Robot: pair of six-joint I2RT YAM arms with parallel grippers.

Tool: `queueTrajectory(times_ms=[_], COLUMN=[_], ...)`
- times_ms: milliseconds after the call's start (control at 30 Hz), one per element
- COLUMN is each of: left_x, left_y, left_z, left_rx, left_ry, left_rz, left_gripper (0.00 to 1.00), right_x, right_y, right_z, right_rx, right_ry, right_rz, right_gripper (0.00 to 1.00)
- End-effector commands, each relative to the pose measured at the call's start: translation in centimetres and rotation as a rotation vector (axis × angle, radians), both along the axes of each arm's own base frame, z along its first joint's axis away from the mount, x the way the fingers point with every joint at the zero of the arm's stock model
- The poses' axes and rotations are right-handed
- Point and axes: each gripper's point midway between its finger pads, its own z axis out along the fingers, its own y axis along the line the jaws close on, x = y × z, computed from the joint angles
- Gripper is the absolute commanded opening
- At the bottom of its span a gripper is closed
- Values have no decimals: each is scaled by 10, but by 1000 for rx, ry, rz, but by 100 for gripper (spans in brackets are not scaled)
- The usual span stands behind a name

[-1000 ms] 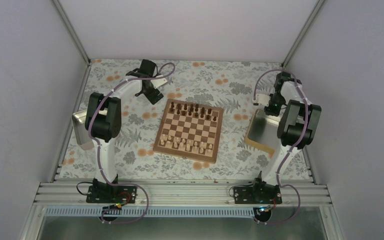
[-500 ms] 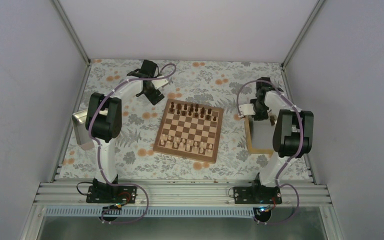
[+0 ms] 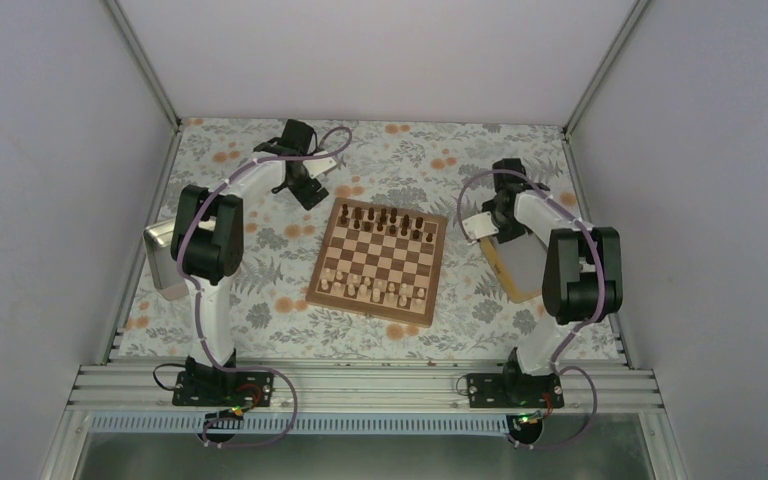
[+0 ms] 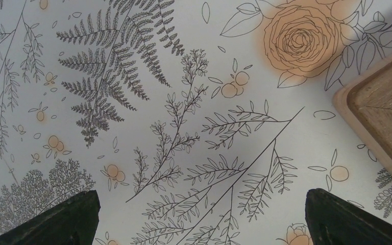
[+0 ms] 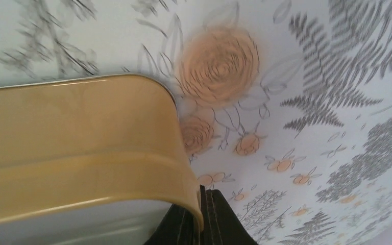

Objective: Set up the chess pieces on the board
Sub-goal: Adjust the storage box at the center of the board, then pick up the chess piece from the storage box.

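Note:
The board (image 3: 384,256) lies mid-table. The dark brown chess pieces (image 3: 386,219) stand in its two far rows and pale ones (image 3: 372,289) in its two near rows. My left gripper (image 3: 309,190) hovers open and empty over the cloth just off the board's far left corner. In the left wrist view (image 4: 199,220) its fingers (image 4: 61,219) stand wide apart, with the board corner (image 4: 384,116) at the right. My right gripper (image 3: 494,226) is shut on the rim of the tan-rimmed tray (image 3: 521,266). The right wrist view shows the gripper (image 5: 204,217) pinching that rim (image 5: 81,168).
A metal tray (image 3: 159,256) sits at the table's left edge, partly behind the left arm. White walls close in on three sides. The floral cloth (image 3: 280,300) covers the table.
My right gripper has swung left toward the board with the tan-rimmed tray's rim in it, and the tray has turned and shifted with it. The left arm has not moved.

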Motion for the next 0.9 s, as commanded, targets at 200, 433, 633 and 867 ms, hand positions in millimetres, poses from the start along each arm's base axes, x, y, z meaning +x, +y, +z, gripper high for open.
queueTrajectory(times_ms=[200,433,633,867], left_x=[-1,-1,-3,-2], left_y=[0,0,-1,-5], left_z=[-2,-2,-2,-1], left_rx=[6,6,1,-18], left_ry=[3,2,4,12], left_rz=[-14,-15,-17,-21], left_gripper=[100,100,100,100], right_x=[7,-2,-37,-49], right_y=[36,5,-27,-31], right_z=[53,70,61,30], right_rx=[110,249,440,617], right_ry=[-118,72,138,138], right_rz=[-91,-567,-873,-1080], right_gripper=[24,41,42,45])
